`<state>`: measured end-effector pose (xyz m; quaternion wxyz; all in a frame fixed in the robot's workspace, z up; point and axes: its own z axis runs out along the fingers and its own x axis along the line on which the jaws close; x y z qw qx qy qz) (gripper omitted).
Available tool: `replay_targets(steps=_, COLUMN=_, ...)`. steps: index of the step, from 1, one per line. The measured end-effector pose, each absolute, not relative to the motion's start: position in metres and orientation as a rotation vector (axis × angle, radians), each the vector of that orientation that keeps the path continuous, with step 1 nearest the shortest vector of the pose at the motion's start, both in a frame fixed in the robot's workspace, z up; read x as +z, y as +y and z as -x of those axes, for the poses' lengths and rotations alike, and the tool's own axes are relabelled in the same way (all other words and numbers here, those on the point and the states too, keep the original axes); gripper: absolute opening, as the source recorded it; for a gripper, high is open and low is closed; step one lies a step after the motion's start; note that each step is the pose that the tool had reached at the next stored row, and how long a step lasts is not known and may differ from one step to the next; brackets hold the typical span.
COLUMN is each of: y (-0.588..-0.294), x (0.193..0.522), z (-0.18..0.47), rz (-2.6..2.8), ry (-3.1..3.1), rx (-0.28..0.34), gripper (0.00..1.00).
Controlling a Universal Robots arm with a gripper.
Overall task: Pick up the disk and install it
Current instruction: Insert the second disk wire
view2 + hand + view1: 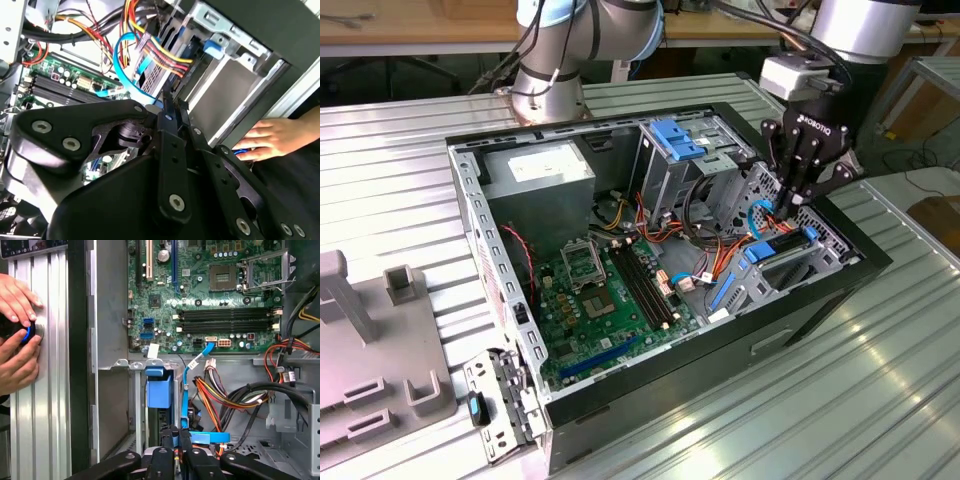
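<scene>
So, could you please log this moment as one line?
claw: at drive cage | disk: in cage, under claw | person's hands: on table beside case

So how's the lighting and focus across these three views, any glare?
Exterior view: bright streaks of glare on the ribbed metal table. Second wrist view: the claw looms dark and soft up close, and the hand looks slightly blurred. First wrist view: the circuit board is evenly lit and sharp.
</scene>
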<state>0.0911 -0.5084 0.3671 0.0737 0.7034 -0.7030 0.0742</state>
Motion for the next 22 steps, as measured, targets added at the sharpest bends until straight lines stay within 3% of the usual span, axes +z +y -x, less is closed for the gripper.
replay_targets(steps=20, y=-0.5129, x=0.3664, z=-0.0847, rz=-2.123, ry=-2.112, rx=0.213, gripper=0.16)
replay_targets(steps=22, y=-0.5138, x=0.3663, z=-0.0846, rz=-2.135, ry=-2.124, rx=0.191, gripper=0.16)
